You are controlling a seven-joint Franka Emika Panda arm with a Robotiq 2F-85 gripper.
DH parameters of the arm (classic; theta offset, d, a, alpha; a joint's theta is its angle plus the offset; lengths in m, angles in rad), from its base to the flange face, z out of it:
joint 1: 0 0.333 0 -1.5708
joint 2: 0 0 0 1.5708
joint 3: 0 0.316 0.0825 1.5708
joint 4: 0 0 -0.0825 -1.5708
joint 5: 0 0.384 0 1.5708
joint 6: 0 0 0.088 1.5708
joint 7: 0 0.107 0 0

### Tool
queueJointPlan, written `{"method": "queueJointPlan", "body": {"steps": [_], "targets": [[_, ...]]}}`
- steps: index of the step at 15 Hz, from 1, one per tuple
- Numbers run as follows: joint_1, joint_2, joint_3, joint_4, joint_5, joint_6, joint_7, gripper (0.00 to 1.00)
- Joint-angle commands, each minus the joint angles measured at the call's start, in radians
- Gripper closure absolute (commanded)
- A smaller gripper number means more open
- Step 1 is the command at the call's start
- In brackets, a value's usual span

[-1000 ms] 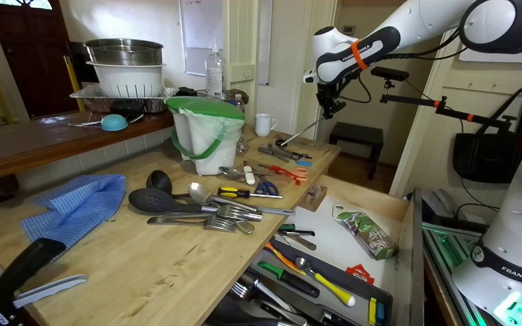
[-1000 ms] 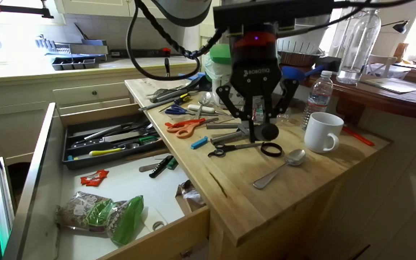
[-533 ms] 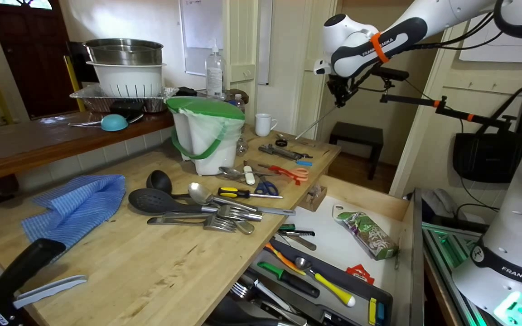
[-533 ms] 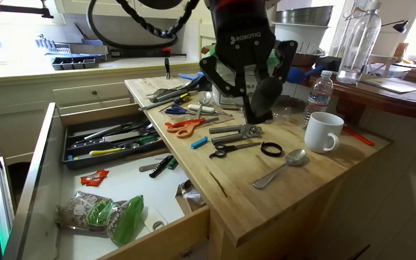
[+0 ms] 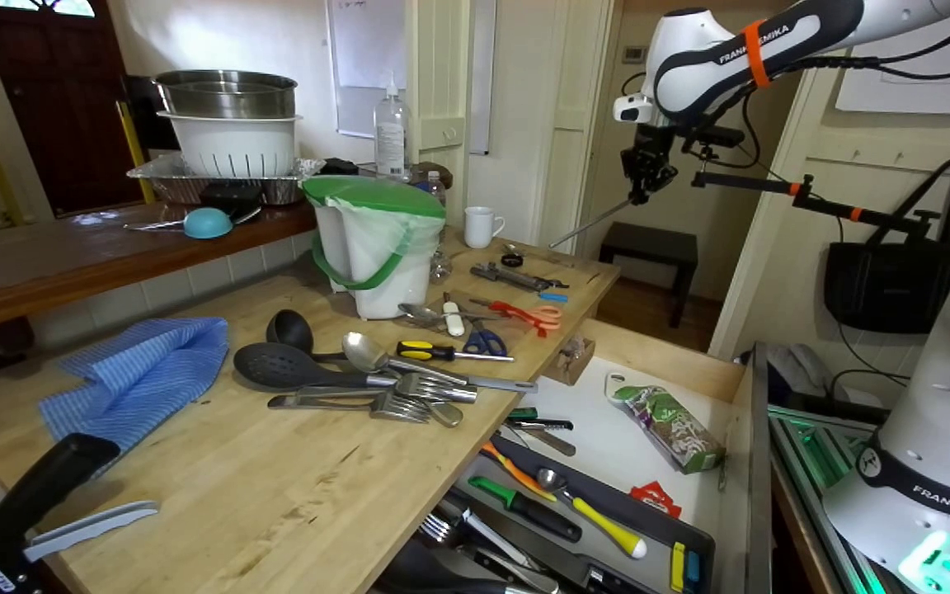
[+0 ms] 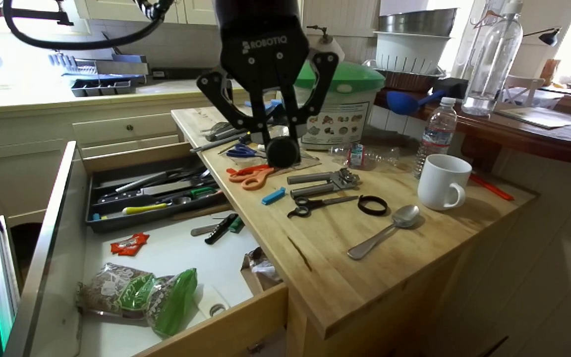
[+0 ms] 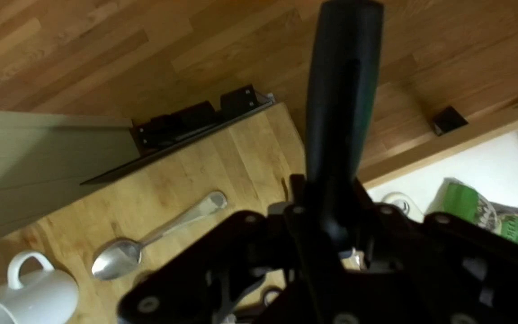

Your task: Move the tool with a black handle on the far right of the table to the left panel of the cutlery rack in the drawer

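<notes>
My gripper (image 6: 282, 140) is shut on the black handle (image 6: 283, 152) of a tool with a long thin metal rod (image 5: 594, 224). The gripper (image 5: 638, 195) holds it above the far end of the light-wood table (image 6: 340, 287), near the drawer side. The rod slants down to the left in an exterior view. In the wrist view the handle (image 7: 344, 90) sticks up between the fingers, and the rod is hidden. The dark cutlery rack (image 6: 132, 222) lies in the open drawer (image 6: 236, 320), filled with utensils. The table hides part of the rack in an exterior view.
A can opener (image 6: 327, 181), small black scissors (image 6: 321, 203), a black ring (image 6: 372, 204), a spoon (image 6: 404, 216) and a white mug (image 6: 439, 181) are on the table below. A green-lidded bin (image 5: 376, 247) stands behind. The drawer also holds a green bag (image 5: 673, 429).
My gripper has risen off the table with the tool and moved towards the drawer side. The can opener, scissors and ring beneath are now uncovered.
</notes>
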Motion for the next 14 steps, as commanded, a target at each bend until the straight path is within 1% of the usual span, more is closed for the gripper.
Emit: {"method": "queueJointPlan", "body": {"steps": [1, 3, 5, 10, 11, 14], "targets": [[0.031, -0.097, -0.025, -0.088, 0.177, -0.052, -0.16, 0.94], [0.051, -0.114, -0.024, -0.098, 0.241, -0.127, -0.224, 0.94], [0.076, -0.121, -0.014, -0.1, 0.275, -0.213, -0.275, 0.94], [0.148, -0.104, 0.037, -0.104, 0.26, -0.407, -0.342, 0.94], [0.159, -0.107, 0.052, -0.11, 0.248, -0.429, -0.329, 0.94], [0.181, -0.096, 0.082, -0.125, 0.248, -0.429, -0.268, 0.94]]}}
